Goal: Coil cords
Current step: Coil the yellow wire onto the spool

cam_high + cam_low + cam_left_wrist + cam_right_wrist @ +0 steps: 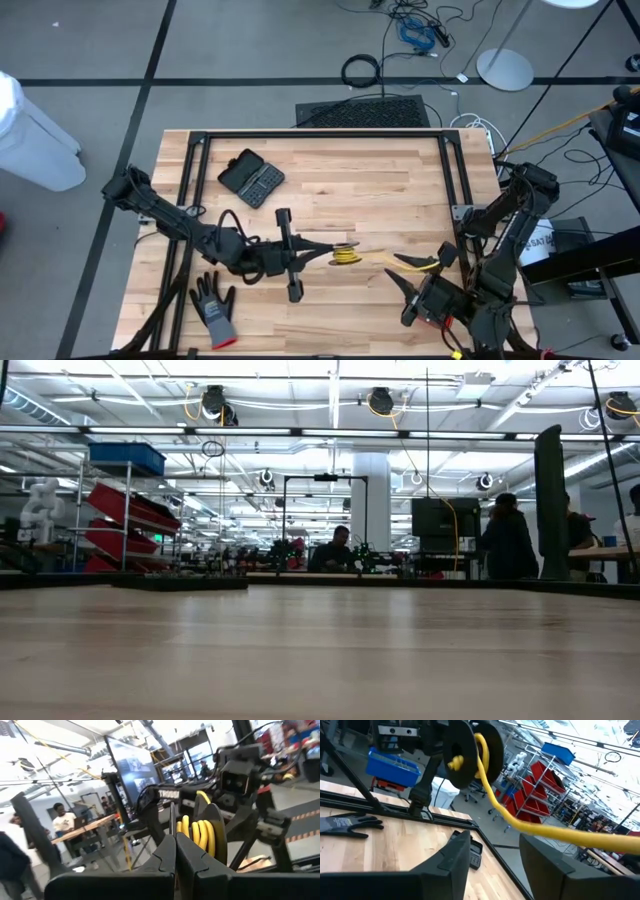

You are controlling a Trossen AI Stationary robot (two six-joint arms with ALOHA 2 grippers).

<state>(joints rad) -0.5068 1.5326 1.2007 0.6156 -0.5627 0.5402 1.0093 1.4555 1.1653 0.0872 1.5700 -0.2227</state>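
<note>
Smooth yellow cord (345, 256), round coil

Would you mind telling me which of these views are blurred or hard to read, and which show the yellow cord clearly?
High view: evenly lit, the yellow cord small but sharp. Low view: the table with a dark case on it, soft up close, the room beyond clearer. Left wrist view: the background smeared and washed out by bright light, the coil fairly clear. Right wrist view: the cord crisp, the near fingers dark and blurred.
</note>
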